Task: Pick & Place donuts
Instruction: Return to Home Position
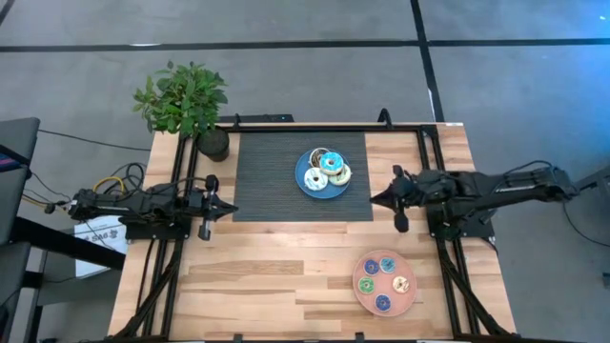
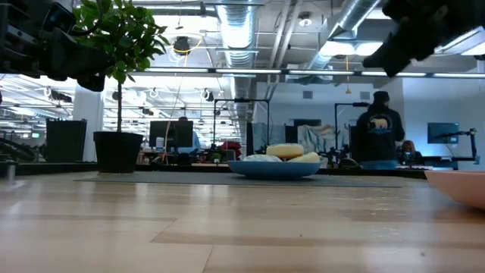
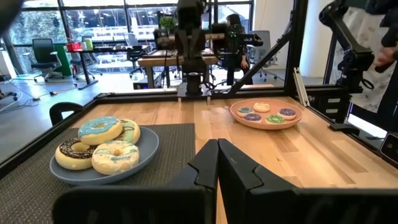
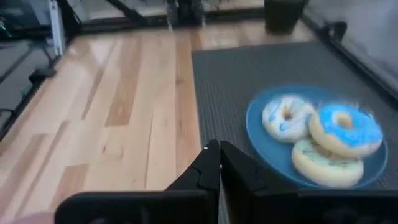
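Donuts, toy rings with coloured icing, are sitting on two plates. Four large donuts [image 1: 332,164] are crowding together on the flat round blue plate [image 1: 322,195], which is lying on the dark woven rectangular mat [image 1: 267,176] on the pale wooden table [image 1: 257,286]. In the left wrist view a turquoise-iced donut [image 3: 99,129] is lying on top of the heap, leaning on a dark brown donut [image 3: 73,153] and a pale-iced donut [image 3: 115,157]. Several small donuts [image 1: 371,268] are lying flat, side by side, on the flat round pink plate [image 1: 408,301], which is sitting on bare wood on the right arm's side, well apart from the blue plate.

The left gripper [image 1: 232,207] is hovering just beside the mat's left edge, its dark fingers pressing together with nothing between them. The right gripper [image 1: 374,198] is hovering at the mat's right edge, pointing toward the blue plate, its fingers likewise clenching on nothing.

A leafy green plant in a dark pot [image 1: 186,100] is standing by the mat's corner on the left arm's side. In the low view a person in a dark top [image 2: 379,133] is standing in the room beyond the table.
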{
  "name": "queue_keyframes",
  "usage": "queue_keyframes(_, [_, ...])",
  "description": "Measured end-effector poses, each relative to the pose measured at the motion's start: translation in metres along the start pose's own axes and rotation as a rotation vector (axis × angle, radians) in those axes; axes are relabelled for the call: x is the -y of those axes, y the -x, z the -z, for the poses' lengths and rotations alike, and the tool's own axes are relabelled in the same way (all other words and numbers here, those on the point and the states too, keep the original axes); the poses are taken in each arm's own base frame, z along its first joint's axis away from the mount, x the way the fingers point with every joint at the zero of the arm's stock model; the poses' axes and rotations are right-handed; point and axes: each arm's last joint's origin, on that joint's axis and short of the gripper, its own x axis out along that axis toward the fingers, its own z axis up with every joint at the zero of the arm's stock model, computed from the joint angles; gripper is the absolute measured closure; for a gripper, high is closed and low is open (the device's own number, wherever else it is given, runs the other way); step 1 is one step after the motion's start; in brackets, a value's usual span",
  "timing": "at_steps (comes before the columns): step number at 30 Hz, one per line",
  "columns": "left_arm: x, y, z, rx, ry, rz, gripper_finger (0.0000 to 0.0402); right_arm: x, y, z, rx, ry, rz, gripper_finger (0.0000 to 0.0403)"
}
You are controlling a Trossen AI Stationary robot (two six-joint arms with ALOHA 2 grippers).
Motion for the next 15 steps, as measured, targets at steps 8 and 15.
queue_keyframes(8, [0.000,-0.001,0.001,-0.008,0.000,0.001,0.0401,0.001,-0.007,0.031,0.220,0.027,-0.062,0.0401])
queue_keyframes(15, [0.000,0.000,0.001,-0.008,0.000,0.000,0.0401,0.003,0.000,0.046,0.273,0.015,-0.064,0.0402])
